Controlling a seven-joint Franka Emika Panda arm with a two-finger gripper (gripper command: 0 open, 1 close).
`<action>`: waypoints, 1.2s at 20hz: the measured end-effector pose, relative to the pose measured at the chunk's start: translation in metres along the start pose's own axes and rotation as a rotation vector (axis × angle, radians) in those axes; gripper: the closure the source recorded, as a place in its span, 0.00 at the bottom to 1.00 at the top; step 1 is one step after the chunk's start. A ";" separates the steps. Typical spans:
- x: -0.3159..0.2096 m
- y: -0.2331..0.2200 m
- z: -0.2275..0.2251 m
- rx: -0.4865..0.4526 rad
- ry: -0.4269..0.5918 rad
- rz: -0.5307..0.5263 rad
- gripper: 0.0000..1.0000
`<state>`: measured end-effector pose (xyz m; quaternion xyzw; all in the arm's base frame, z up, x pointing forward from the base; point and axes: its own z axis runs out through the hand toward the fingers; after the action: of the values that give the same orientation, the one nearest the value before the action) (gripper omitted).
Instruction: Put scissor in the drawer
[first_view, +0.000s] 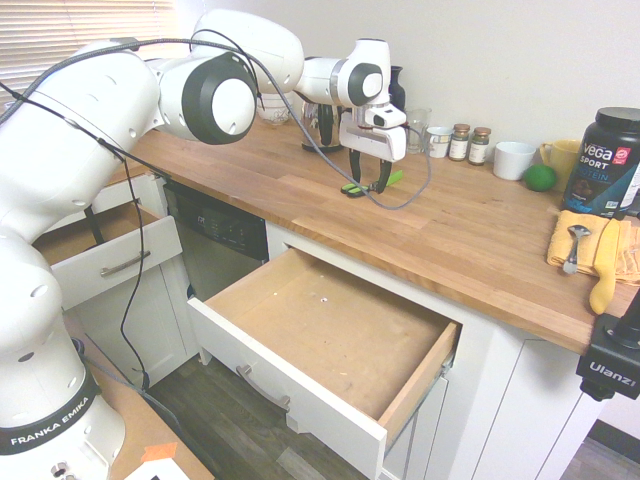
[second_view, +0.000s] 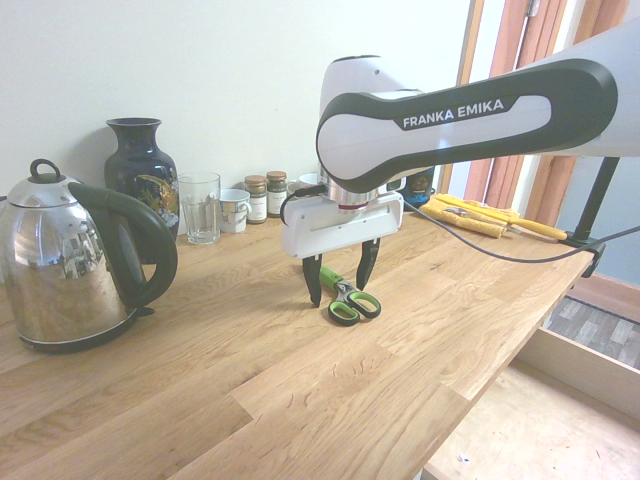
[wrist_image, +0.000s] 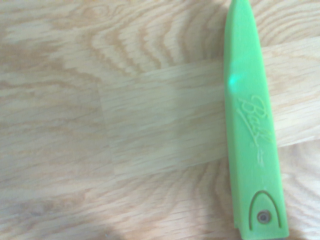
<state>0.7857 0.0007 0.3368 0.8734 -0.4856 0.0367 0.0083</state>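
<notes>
1. Gripper (second_view: 340, 279) points straight down over the scissor (second_view: 344, 293). The dark fingers (second_view: 313, 281) are spread wide, one on each side of the blade cover, with nothing clamped. Tips sit close above the wood; contact can't be judged.
2. Scissor lies flat on the butcher-block countertop (first_view: 470, 235), mid-depth, well back from the front edge. Its lime-green loop handles, edged in black, point toward the front edge.
3. In the wrist view the blade cover (wrist_image: 252, 135) is smooth glossy green plastic, tapering to a point, with raised script lettering and a rivet near the wide end.
4. Countertop is oiled light oak staves with visible grain and matte finish. There is bare wood all round the scissor.
5. Drawer (first_view: 300, 385) is pulled fully out below the counter's front edge. It has a white front, a slim metal bar handle and a bare light-wood floor.
6. A narrower white drawer (first_view: 110, 262) is also open nearer the arm's base.
7. Back-wall clutter stands well apart from the scissor: steel kettle (second_view: 60, 265), dark blue vase (second_view: 140, 175), clear glass (second_view: 200, 207), mug (second_view: 235, 210), spice jars (second_view: 258, 198).
</notes>
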 end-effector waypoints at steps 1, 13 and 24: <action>0.000 0.000 0.000 0.001 0.000 0.000 1.00; -0.001 0.003 0.000 0.008 -0.004 0.003 1.00; -0.002 0.008 0.001 0.014 -0.017 0.013 1.00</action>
<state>0.7784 -0.0019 0.3359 0.8704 -0.4913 0.0328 -0.0020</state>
